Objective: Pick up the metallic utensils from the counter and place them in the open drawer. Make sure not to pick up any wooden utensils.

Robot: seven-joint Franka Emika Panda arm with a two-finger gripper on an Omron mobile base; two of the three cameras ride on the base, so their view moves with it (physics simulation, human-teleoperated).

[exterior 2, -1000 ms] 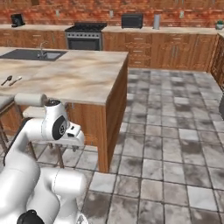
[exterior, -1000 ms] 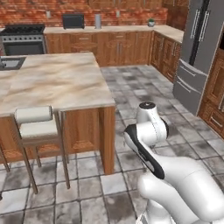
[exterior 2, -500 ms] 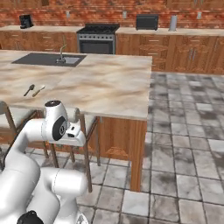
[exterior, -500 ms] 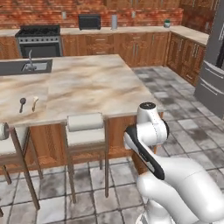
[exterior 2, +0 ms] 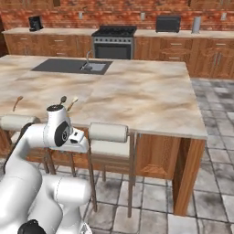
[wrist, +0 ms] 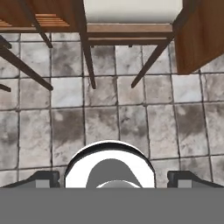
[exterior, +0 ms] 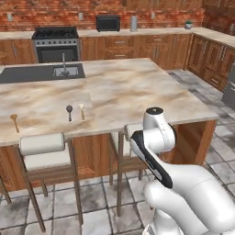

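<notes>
On the counter (exterior: 124, 92) near its front edge lie three spoons. The grey metal spoon (exterior: 69, 111) (exterior 2: 62, 99) is the metallic utensil I can see. Right beside it lies the cream-headed wooden spoon (exterior: 81, 110) (exterior 2: 72, 103), and the orange-brown wooden spoon (exterior: 14, 120) (exterior 2: 17, 102) is further left. My arm (exterior: 153, 137) is folded low in front of the island. My gripper (wrist: 113, 178) points down at the tiled floor, open and empty, far below and right of the spoons. The open drawer is out of view.
Two cushioned stools (exterior: 42, 150) (exterior 2: 109, 132) stand against the island's front, and their legs (wrist: 89, 61) are just ahead of the hand. A dark sink panel (exterior: 43, 72) with a faucet is set in the counter's far left. A stove (exterior: 57, 43) and cabinets line the brick wall.
The base has driven along the island, so the whole scene has shifted right and the spoons now sit nearer the middle. The arm keeps its folded pose and the gripper stays open.
</notes>
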